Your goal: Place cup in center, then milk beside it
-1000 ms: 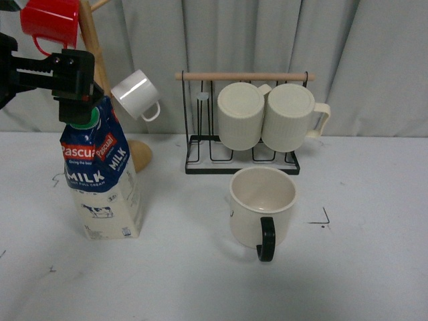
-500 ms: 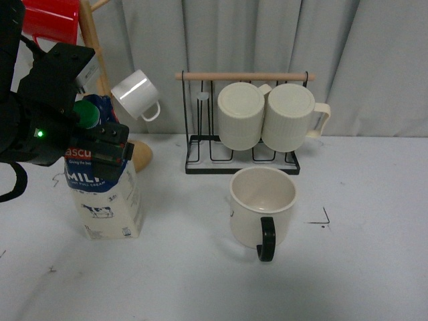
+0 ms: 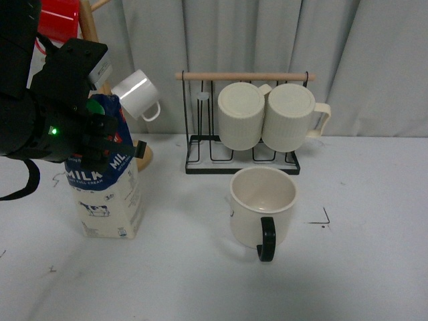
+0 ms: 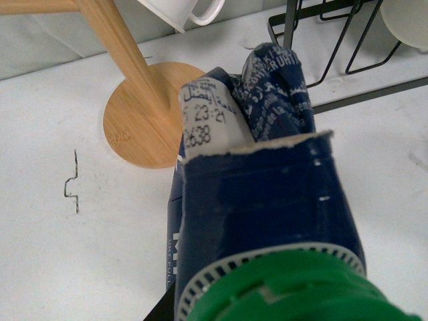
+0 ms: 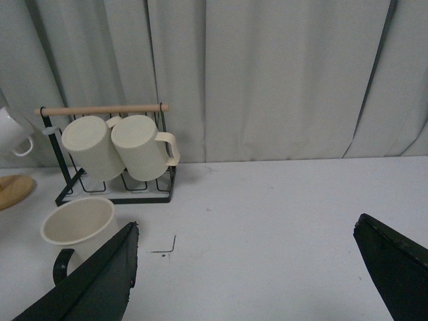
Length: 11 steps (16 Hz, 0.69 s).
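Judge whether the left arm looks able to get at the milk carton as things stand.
Probably yes: the left gripper sits at the top of the milk carton, nothing between them; the wrist view shows its green cap close.

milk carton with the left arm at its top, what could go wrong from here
The left gripper sits high at the cap of the tall milk carton; it could tip or slip if lifted. The white mug on the wooden mug tree hangs close beside the arm and may get knocked. The carton could bump the cup when set beside it.
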Motion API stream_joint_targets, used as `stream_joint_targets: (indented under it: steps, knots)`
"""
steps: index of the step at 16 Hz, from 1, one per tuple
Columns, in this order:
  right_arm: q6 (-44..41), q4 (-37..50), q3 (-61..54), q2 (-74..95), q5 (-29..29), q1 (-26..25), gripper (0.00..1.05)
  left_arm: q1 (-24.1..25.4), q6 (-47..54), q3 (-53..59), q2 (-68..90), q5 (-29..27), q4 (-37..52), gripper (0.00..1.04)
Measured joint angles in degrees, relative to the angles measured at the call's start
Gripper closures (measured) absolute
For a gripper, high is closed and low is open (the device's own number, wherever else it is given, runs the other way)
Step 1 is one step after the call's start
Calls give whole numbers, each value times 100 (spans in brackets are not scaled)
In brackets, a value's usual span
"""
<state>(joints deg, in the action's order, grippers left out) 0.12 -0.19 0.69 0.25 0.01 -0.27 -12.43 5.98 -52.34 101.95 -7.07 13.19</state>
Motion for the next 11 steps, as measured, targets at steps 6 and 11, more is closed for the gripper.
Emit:
stream_joint_targets:
  steps: [6,11]
  knots:
    - [0,0,0,0,0,0,6,-551,-205,11,-332,-225,-129,85]
    - [0,0,0,0,0,0,6,-1231,-560,-131,-308,-529,168,85]
